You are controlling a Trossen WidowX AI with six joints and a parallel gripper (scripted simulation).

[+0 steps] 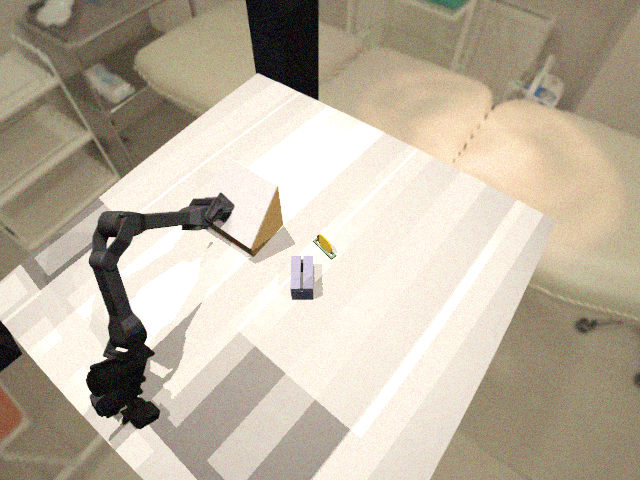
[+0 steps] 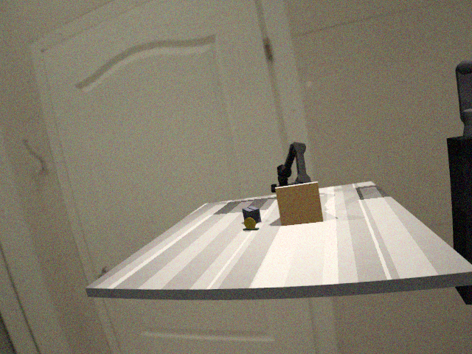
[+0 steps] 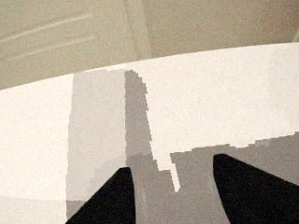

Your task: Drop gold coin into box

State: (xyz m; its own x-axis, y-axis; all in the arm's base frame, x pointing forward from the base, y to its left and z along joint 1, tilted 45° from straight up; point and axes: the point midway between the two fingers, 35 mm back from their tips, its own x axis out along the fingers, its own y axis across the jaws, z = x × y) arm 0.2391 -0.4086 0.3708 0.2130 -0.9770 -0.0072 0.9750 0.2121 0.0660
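Note:
The gold coin (image 1: 325, 243) (image 2: 250, 223) stands on edge in the dark-green holder (image 1: 333, 256) (image 2: 251, 228) on the table. The small closed box (image 1: 296, 276) (image 2: 252, 214) looks lilac-grey on top and dark on its sides. It stands close to the holder, below it in the top view, with its slot running up and down that view. My gripper (image 1: 124, 413) (image 3: 172, 171) is partly open with nothing between its fingers. It is at the lower left of the top view, far from coin and box. The wrist view shows neither of them.
A large block (image 1: 269, 219) (image 2: 299, 203) with a white top and brown side stands between the arm's base and the coin. My arm (image 1: 113, 294) bends along the table's left side. A black pillar (image 1: 286, 46) (image 2: 459, 190) rises beyond the table edge.

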